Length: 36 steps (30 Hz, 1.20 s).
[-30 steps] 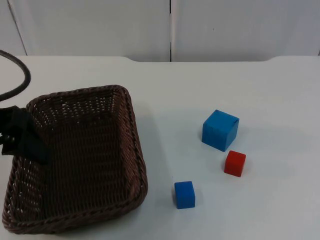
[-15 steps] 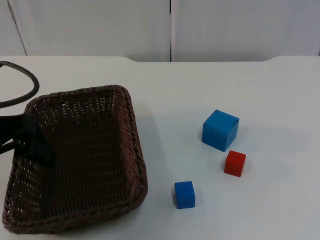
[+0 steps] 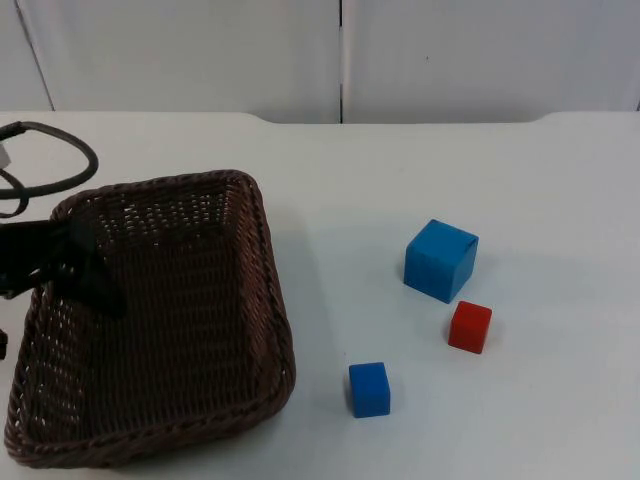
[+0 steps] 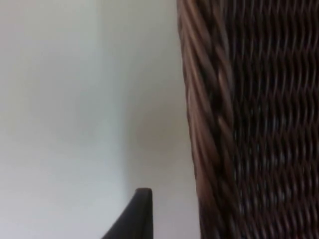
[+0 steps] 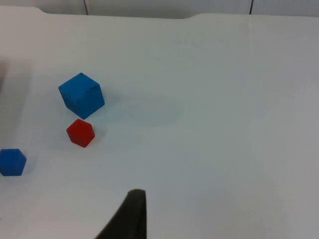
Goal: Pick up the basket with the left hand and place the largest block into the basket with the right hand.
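A dark brown wicker basket [image 3: 170,320], rectangular with a thick braided rim and sloped woven walls, is seen on the white table [image 3: 400,170]. The left gripper [image 3: 85,272] is placed at the basket's left rim, one black finger [image 3: 95,280] reaching over the rim into the inside; the jaws are spread, not pinching the rim. In the left wrist view the braided rim [image 4: 199,124] is seen close up, with a black fingertip [image 4: 137,216] just outside it over bare table.

Well to the right of the basket the large blue block [image 3: 441,260] is found, a plain cube, clearly the biggest of three. A small red block [image 3: 470,327] lies near it, further from the wall, and a small blue block [image 3: 369,389] lies between that and the basket, nearer still to the front edge. All three stand apart.

In the right wrist view the large blue block [image 5: 81,95], red block [image 5: 80,133] and small blue block [image 5: 12,162] are seen, well away from the right gripper's fingertip [image 5: 130,214]; its jaw state cannot be told.
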Each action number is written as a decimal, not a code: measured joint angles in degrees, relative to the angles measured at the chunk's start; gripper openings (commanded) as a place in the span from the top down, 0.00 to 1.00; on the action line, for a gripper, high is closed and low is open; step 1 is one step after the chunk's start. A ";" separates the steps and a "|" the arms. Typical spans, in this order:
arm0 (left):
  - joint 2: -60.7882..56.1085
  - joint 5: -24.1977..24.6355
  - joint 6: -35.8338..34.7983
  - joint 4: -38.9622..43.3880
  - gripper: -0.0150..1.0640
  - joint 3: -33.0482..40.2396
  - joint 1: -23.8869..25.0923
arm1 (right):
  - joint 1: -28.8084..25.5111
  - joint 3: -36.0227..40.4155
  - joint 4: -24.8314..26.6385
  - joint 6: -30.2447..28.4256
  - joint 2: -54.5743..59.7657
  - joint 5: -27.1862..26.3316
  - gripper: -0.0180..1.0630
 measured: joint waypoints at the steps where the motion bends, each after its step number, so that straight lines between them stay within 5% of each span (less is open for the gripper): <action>1: 0.00 0.00 0.00 0.00 0.01 0.00 0.00 | 0.00 0.00 0.00 0.00 0.00 0.00 0.01; 16: 9.48 0.40 0.29 0.00 0.01 -9.72 0.00 | 0.00 0.00 0.00 0.00 0.00 0.00 0.01; 27: 13.83 0.40 2.39 0.00 0.02 -10.20 0.00 | 0.00 0.00 0.00 0.00 0.00 0.00 0.01; 33: 14.58 0.40 2.85 0.00 0.21 -10.29 0.00 | 0.00 0.00 0.00 0.00 0.00 0.00 0.01; 36: 14.79 0.40 2.97 0.00 0.39 -10.29 0.00 | 0.00 0.00 0.00 0.00 0.00 0.00 0.01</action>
